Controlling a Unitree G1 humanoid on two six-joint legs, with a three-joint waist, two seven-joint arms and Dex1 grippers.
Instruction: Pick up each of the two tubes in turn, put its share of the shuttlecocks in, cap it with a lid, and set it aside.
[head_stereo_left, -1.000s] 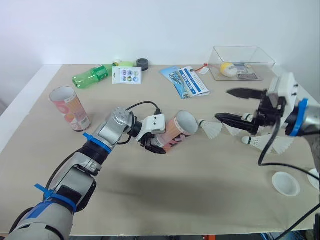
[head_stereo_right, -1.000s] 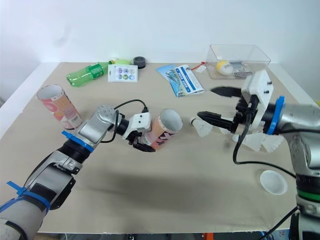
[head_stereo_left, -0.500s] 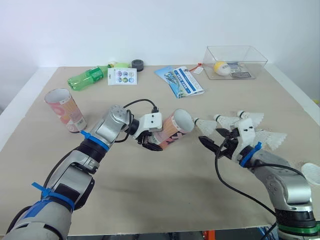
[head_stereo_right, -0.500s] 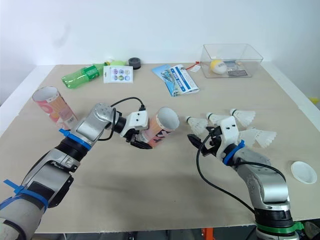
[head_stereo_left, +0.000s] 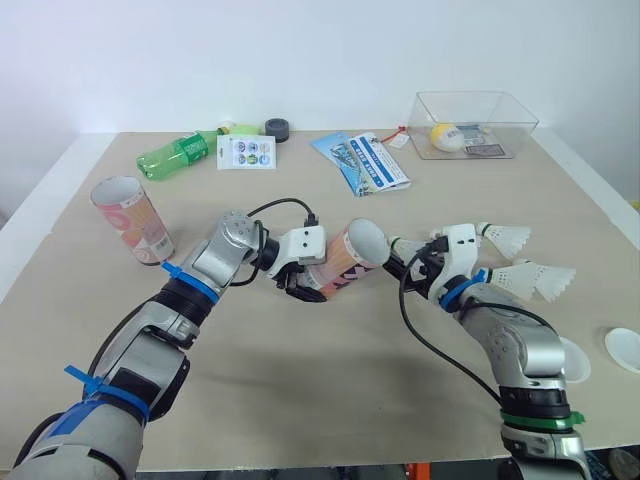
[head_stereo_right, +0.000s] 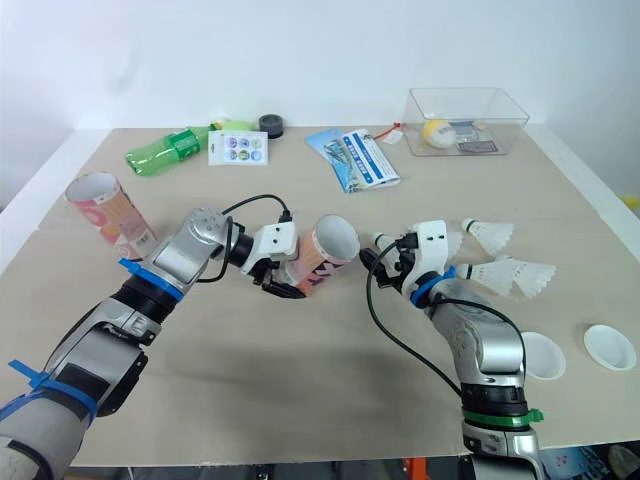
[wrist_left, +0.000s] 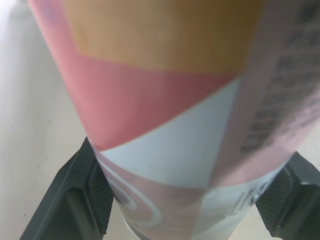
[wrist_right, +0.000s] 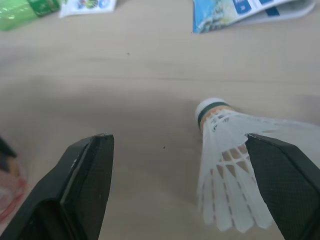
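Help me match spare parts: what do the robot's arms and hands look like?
Both arms are rounded silver-grey shells. The left arm wears blue bands; the right arm has a blue wrist band and a green ring. The left hand and right hand each have a white block carrying two black wedge-shaped fingers, fed by a looping black cable.

Logged pink-and-white printed paperboard tube (head_stereo_left: 343, 262) as smooth with a slight sheen. Same finish on second pink paperboard tube (head_stereo_left: 132, 218) near left edge of matt beige table (head_stereo_left: 300, 400), faintly speckled. Right gripper (wrist_right: 179, 144): fingers (wrist_right: 85, 175) of matt black plastic, finely textured. White shuttlecock (wrist_right: 235, 150): translucent ribbed skirt, smooth cap. Far edge: glossy green plastic bottle (head_stereo_left: 180, 153), glossy blue paper leaflet (head_stereo_left: 372, 163), clear plastic box (head_stereo_left: 476, 125) at far right corner.
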